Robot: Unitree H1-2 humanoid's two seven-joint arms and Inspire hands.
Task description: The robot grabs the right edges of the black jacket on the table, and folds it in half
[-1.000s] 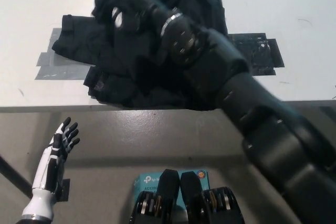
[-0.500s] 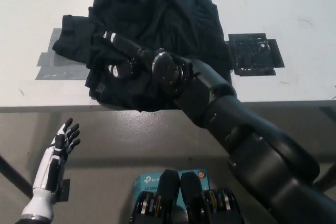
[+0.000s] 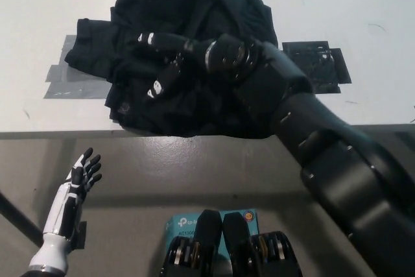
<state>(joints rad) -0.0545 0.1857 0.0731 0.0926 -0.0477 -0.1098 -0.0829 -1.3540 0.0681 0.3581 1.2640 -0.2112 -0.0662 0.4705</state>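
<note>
Looking at the near table [image 3: 58,118] edge, you see the 1 black jacket [image 3: 214,24] bunched up to it, with bare table left and right. You have 2 tape patches: grey left [image 3: 61,72], black right [image 3: 318,66]. Your right hand [image 3: 170,60] lies on the jacket, fingers spread, gripping nothing; it sits lower than 0.5 s ago. Your left hand [image 3: 81,176] rests below the table, fingers apart.
</note>
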